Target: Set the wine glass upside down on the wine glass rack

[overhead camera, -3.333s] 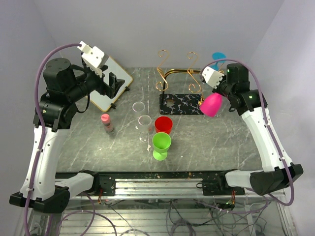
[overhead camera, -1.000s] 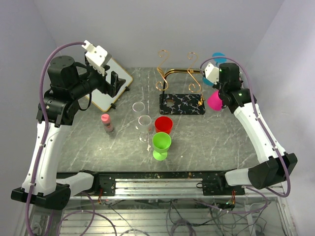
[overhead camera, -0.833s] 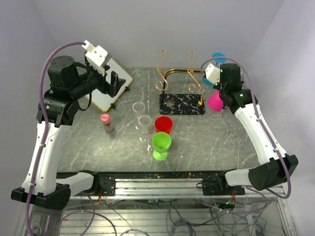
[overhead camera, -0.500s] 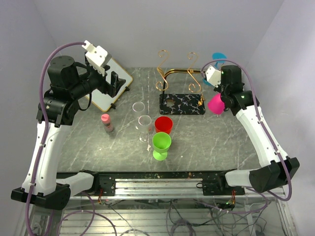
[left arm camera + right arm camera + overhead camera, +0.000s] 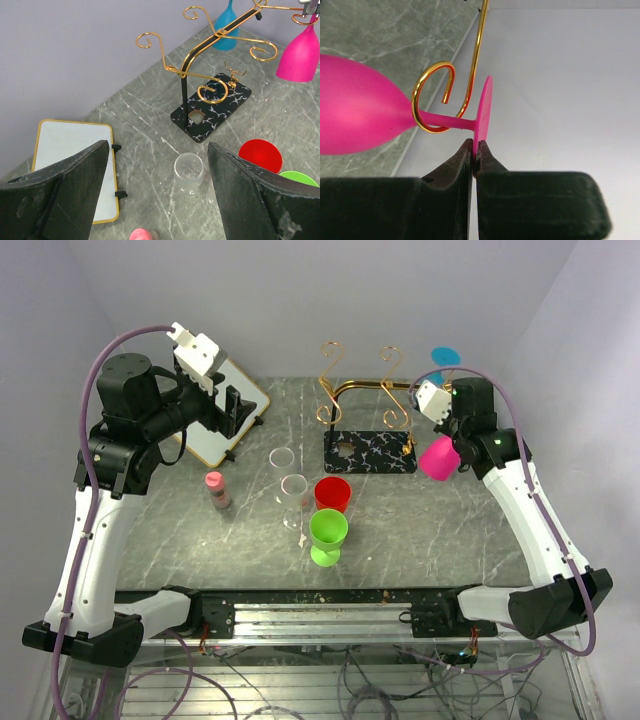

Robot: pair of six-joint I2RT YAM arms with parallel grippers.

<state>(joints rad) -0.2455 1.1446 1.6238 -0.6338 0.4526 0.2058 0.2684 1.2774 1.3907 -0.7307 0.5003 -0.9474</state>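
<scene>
The wine glass rack [image 5: 365,390] is a gold wire stand with scroll arms on a black veined base [image 5: 368,451]; it also shows in the left wrist view [image 5: 200,50]. My right gripper [image 5: 475,146] is shut on the foot disc of a pink wine glass [image 5: 360,120]. The glass stem passes through a gold scroll curl [image 5: 432,100]. In the top view the pink glass [image 5: 437,458] hangs bowl-down just right of the base, under my right gripper [image 5: 432,400]. My left gripper [image 5: 157,145] is open and empty, high over the table's left side.
A blue glass [image 5: 445,356] hangs bowl-down from the rack's right side. A red cup [image 5: 332,493], a green glass [image 5: 327,532], two clear glasses [image 5: 282,458] and a pink-capped bottle [image 5: 216,490] stand mid-table. A white gold-edged board [image 5: 225,410] lies far left.
The pink glass has gone from tilted to hanging bowl-down at the rack's right scroll, then shifted slightly toward me. The left arm has stayed still over the last second.
</scene>
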